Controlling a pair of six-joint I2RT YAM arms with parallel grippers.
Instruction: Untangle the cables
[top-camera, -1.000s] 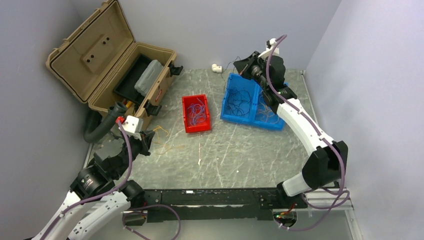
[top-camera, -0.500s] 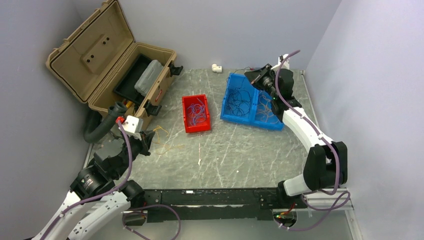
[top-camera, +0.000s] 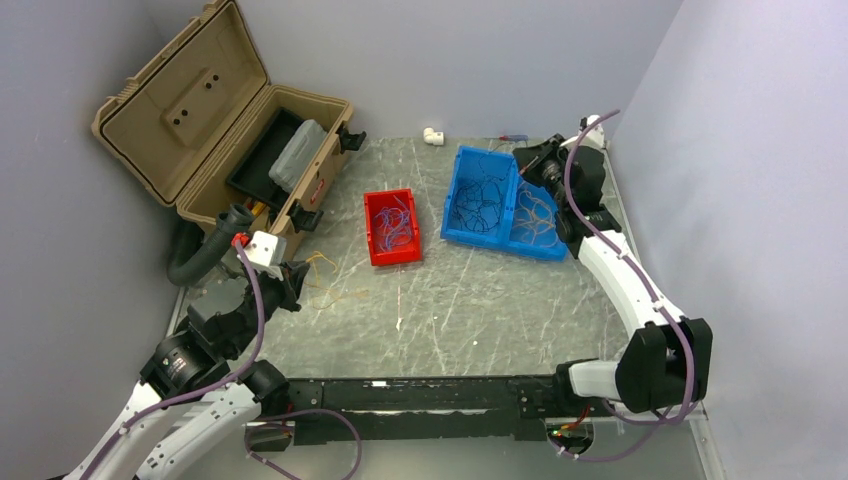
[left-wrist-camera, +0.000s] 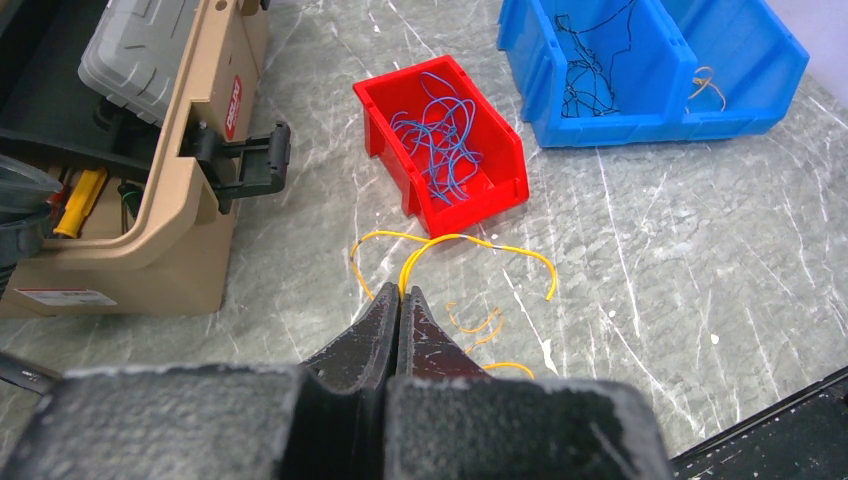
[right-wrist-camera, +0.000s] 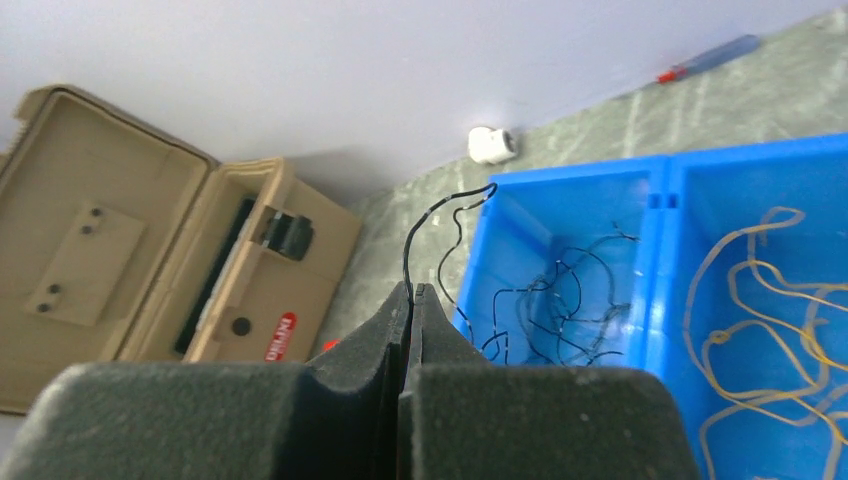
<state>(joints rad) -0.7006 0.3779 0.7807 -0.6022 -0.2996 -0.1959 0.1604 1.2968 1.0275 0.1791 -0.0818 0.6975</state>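
While the right gripper (right-wrist-camera: 410, 288) is clamped tight on a black cable (right-wrist-camera: 440, 215) above the blue bin (right-wrist-camera: 580, 172) by the table's (left-wrist-camera: 650, 250) far right corner | left gripper (left-wrist-camera: 399, 292) closed near the left edge, yellow cable (left-wrist-camera: 470, 240) reaching its tips, hold unclear | blue cables (left-wrist-camera: 440, 135) in red bin (left-wrist-camera: 400, 175)

The lower end of the black cable (right-wrist-camera: 405, 260) vanishes between the pressed-together tips of the right gripper (right-wrist-camera: 411, 292). To the right of that pincer, the blue bin (right-wrist-camera: 580, 172) and the pale tan cables (right-wrist-camera: 760, 300) in it are cut off by the picture's edge. The yellow cable (left-wrist-camera: 470, 238) runs up to the tips of the left gripper (left-wrist-camera: 400, 298), which hide its end, so a pinch cannot be told; left of that pincer the toolbox (left-wrist-camera: 190, 150) is cropped.
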